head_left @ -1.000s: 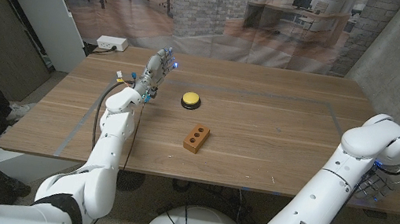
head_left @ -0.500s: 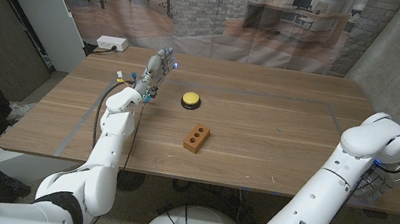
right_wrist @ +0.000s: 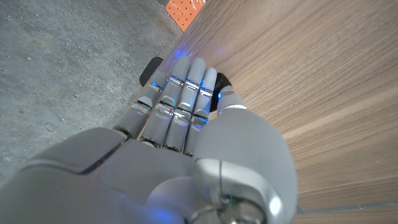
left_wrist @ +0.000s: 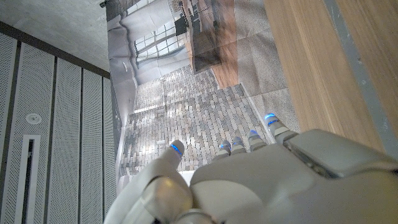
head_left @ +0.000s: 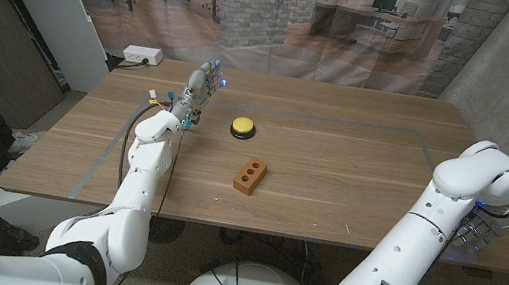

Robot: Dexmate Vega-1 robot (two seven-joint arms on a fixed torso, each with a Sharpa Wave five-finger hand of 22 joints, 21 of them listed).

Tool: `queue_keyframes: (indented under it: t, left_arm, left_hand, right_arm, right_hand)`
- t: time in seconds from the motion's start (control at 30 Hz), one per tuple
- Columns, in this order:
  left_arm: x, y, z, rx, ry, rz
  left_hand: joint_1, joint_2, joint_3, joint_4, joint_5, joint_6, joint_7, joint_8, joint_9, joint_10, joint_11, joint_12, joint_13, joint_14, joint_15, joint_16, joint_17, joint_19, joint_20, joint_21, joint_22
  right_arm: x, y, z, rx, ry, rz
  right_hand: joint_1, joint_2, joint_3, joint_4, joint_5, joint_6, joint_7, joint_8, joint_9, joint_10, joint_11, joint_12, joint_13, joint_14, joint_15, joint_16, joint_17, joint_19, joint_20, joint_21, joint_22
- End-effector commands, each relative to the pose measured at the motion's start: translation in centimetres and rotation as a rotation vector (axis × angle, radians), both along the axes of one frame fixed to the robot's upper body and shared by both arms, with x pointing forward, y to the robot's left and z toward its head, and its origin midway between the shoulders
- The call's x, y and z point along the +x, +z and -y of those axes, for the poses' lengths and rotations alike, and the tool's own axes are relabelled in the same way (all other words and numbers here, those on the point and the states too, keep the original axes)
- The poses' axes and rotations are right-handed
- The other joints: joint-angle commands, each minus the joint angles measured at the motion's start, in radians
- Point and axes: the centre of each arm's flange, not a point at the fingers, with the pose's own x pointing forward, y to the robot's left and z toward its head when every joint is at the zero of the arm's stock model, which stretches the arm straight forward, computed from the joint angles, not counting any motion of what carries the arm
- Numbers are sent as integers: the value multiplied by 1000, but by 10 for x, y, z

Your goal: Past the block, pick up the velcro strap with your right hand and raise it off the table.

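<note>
A brown block (head_left: 250, 175) with three holes lies near the middle of the wooden table (head_left: 350, 177). My right hand (head_left: 480, 235) hangs beside the table's right edge, low and away from the block. In the right wrist view my right hand (right_wrist: 180, 124) holds nothing, its fingers (right_wrist: 186, 87) stretched out side by side along the wood. A small dark thing (right_wrist: 151, 66) shows behind the fingertips, too hidden to tell what it is. My left hand (head_left: 200, 89) stands raised over the far left of the table, fingers up and empty, as my left hand (left_wrist: 249, 180) also appears in the left wrist view.
A yellow button (head_left: 242, 128) on a dark base sits beyond the block, just right of my left hand. A white power strip (head_left: 142, 55) lies on the table's far left corner. An orange dotted thing (right_wrist: 183, 9) shows at the right wrist view's rim.
My right arm has shifted slightly and its hand remains beside the table's right edge. Left hand, block and button are unmoved.
</note>
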Motion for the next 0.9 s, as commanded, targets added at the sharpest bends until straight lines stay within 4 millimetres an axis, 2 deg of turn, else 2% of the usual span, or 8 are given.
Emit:
queue_keyframes:
  t: [0.03,0.2,0.33,0.5,0.57,0.7,0.9]
  left_arm:
    - [1,0,-1,0,2,0]
    - [2,0,-1,-1,0,0]
    - [2,0,-1,0,-1,1]
    - [3,0,-1,3,-2,2]
    - [4,0,-2,0,-3,2]
    - [4,-1,-3,0,-5,2]
    - [7,0,-4,-1,-4,1]
  left_hand:
    - [-12,50,-5,1,5,-62,-3,2,2,-64,5,2,2,-107,3,4,3,2,2,-3,5]
    - [-12,50,-5,1,6,-61,-3,3,2,-64,5,2,2,-107,3,4,3,3,2,-4,5]
    - [-12,50,-5,1,6,-62,-2,2,2,-65,5,2,2,-107,4,4,3,2,3,-5,5]
    - [-11,50,-6,1,6,-62,-2,2,2,-66,4,1,2,-109,3,4,3,2,1,-6,5]
    - [-11,50,-6,0,6,-63,-2,2,2,-66,5,1,2,-109,4,3,2,3,2,-6,5]
    - [-11,49,-7,0,6,-63,-2,2,2,-67,5,1,2,-110,6,3,2,1,3,-8,5]
    - [-11,46,-9,-1,6,-64,-1,2,2,-68,7,1,2,-109,6,3,2,2,3,-9,5]
  right_arm:
    - [1,3,2,16,-18,5]
    - [3,2,3,18,-26,-7]
    - [5,3,3,12,-40,-30]
    - [10,5,4,-4,-80,-84]
    - [12,5,4,-7,-92,-100]
    - [16,5,5,-3,-103,-121]
    - [24,4,5,6,-92,-134]
  right_hand:
    - [-84,-20,-41,43,2,-9,19,-10,-5,-16,4,-3,-4,-3,4,-18,0,0,3,8,4]
    - [-151,-42,-79,76,7,-32,34,-23,-4,-40,19,-5,-3,-9,16,-35,-2,-9,12,5,4]
    - [-175,-45,-91,90,12,-34,38,-27,-6,-48,25,-7,-6,-9,24,-41,-2,-5,20,6,4]
    - [-220,-39,-112,117,24,-98,38,-63,-13,-106,38,-27,-14,-15,37,-61,-5,2,40,9,4]
    - [-224,-40,-115,119,27,-113,38,-71,-13,-121,37,-31,-13,-25,44,-69,-7,2,44,9,4]
    - [-225,-43,-122,119,35,-170,38,-101,-19,-141,39,-35,-16,-30,46,-82,-11,1,52,8,4]
    - [-201,-40,-117,105,43,-164,41,-105,-24,-140,37,-30,-15,-20,51,-85,-13,6,59,9,4]
